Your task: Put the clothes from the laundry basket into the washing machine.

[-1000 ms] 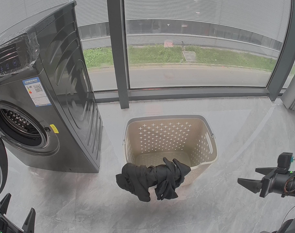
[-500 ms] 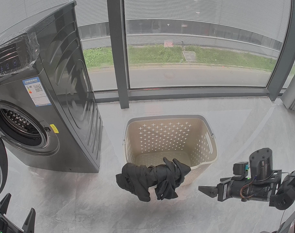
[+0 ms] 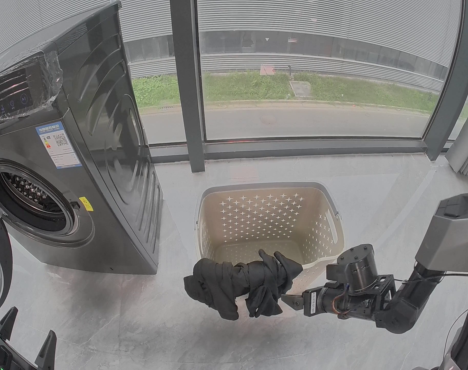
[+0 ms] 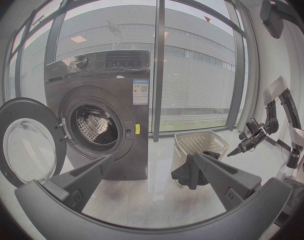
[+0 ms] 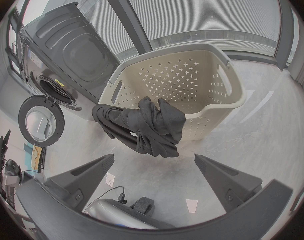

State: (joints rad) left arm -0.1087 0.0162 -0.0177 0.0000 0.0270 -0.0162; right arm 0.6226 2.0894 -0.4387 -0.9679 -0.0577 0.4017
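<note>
A dark garment [image 3: 241, 283] [image 5: 143, 127] [image 4: 190, 170] hangs over the near rim of the beige laundry basket [image 3: 272, 217] [image 5: 192, 74] [image 4: 198, 140]. The grey washing machine [image 3: 74, 145] [image 4: 102, 94] stands left of the basket, its round door [image 4: 25, 140] [image 5: 41, 120] swung open and the drum [image 3: 31, 199] [image 4: 93, 127] showing. My right gripper [image 3: 290, 301] [image 5: 153, 157] is open, low and just right of the garment, pointing at it without touching. My left gripper [image 3: 24, 335] [image 4: 153, 159] is open at the lower left, nothing between its fingers.
The basket and machine stand on a pale glossy floor [image 3: 141, 325] in front of a floor-to-ceiling window with a dark pillar [image 3: 187, 78]. A curtain [image 3: 467, 145] hangs at the far right. Bare floor lies between machine and basket.
My right arm has swung in from the far right toward the basket, bringing its open gripper close beside the garment. The garment, basket and left gripper have not moved.
</note>
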